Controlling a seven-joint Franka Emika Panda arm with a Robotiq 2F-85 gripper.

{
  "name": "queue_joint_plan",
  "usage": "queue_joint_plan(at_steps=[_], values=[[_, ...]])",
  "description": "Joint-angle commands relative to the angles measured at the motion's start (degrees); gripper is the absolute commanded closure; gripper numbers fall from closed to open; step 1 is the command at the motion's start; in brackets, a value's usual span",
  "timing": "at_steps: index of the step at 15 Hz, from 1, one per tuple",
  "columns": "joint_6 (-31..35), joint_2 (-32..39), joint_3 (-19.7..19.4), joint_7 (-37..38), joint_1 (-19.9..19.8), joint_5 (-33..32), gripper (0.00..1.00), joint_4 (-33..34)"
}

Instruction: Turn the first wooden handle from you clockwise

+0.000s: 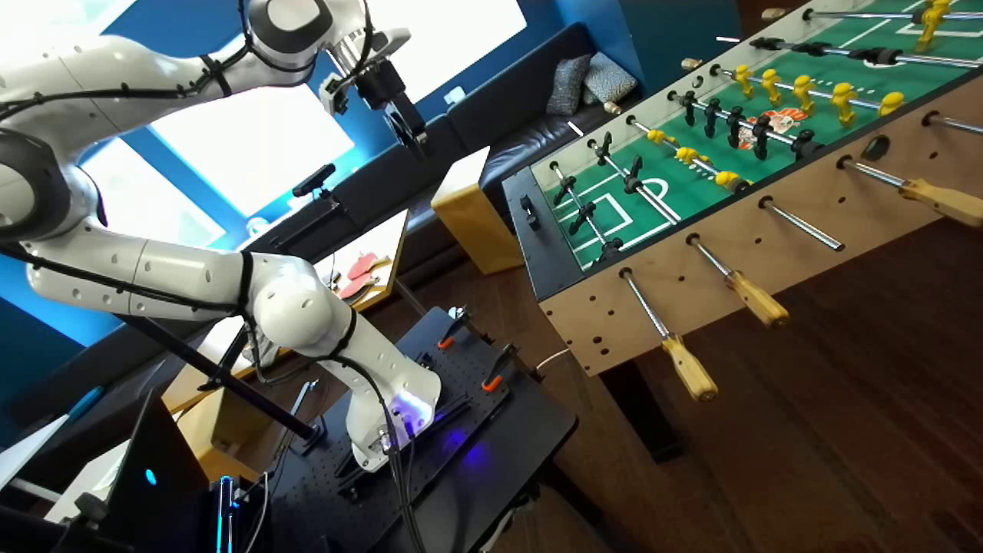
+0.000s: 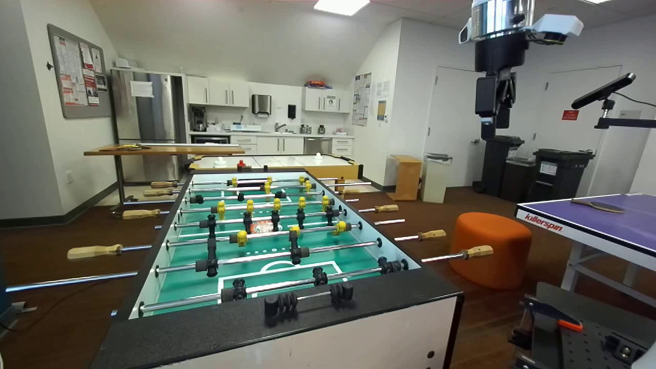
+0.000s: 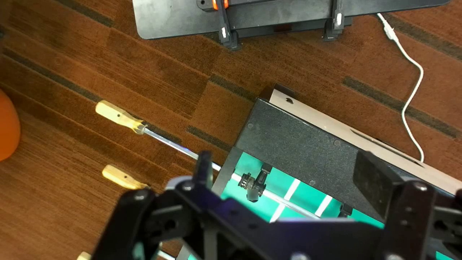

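Observation:
The first wooden handle, nearest the robot, is pale yellow wood on the end of a metal rod. It shows in both exterior views (image 1: 690, 369) (image 2: 479, 251) and at the left in the wrist view (image 3: 117, 115). The rod (image 3: 171, 143) runs into the foosball table (image 1: 577, 326), whose black end rim (image 3: 288, 133) shows below my gripper. My gripper (image 3: 289, 177) has its two black fingers wide apart with nothing between them. In both exterior views the gripper (image 1: 415, 144) (image 2: 494, 129) is high in the air, well away from the handle.
A second wooden handle (image 1: 759, 299) (image 3: 122, 177) sits beside the first. A black robot stand with clamps (image 3: 180, 18) is close to the table's end. An orange stool (image 2: 491, 250) stands past the handles. A white cable (image 3: 415, 90) lies on the floor.

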Motion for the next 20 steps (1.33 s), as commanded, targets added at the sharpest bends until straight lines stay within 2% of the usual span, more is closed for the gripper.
queue_joint_plan(at_steps=[1,5,9,11,13,18,20], values=[[1.44,1.02,-2.83,0.39,-0.92,-0.07,0.00,1.23],[4.54,3.08,-10.51,-0.93,-4.94,1.22,0.00,2.41],[10.85,6.48,-18.77,-3.87,-9.05,3.19,0.00,2.51],[13.26,8.28,-21.56,-5.59,-10.50,4.37,0.00,2.31],[12.45,6.69,-20.54,-5.39,-11.28,3.38,0.00,1.21],[13.31,8.22,-20.80,-5.46,-11.88,3.46,0.00,1.25],[11.77,10.95,-22.50,-6.90,-11.45,6.28,0.00,3.27]])
